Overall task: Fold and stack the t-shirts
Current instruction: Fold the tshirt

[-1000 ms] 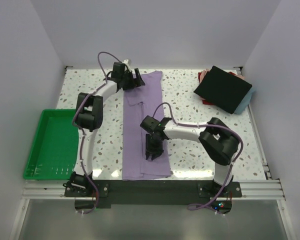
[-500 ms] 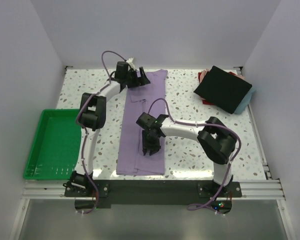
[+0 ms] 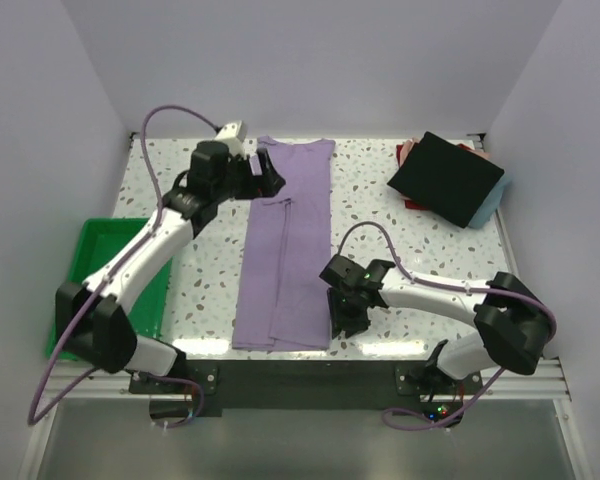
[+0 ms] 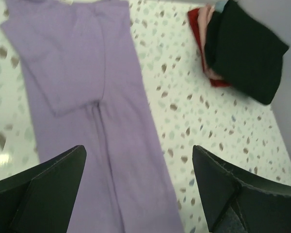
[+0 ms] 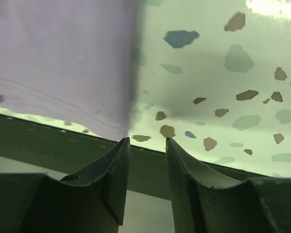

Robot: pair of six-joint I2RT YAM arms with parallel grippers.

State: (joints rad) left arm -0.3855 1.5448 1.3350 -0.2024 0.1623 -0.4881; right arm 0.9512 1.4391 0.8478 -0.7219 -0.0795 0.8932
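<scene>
The lavender t-shirt [image 3: 285, 245], limp and light, is lying folded lengthwise just left of the right gripper [image 3: 346, 312], whose jaws are nearly closed, empty. The left gripper [image 4: 138, 189] is spread above its collar end; hem corners are judged best for gripping.

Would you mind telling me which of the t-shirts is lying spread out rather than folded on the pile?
The lavender t-shirt, a long strip down the table's middle; the black t-shirt tops the folded pile at the far right corner.

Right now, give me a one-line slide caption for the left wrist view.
Open left gripper hovers over the lengthwise-folded lavender t-shirt, with the stack of folded shirts lying apart on the speckled table.
</scene>
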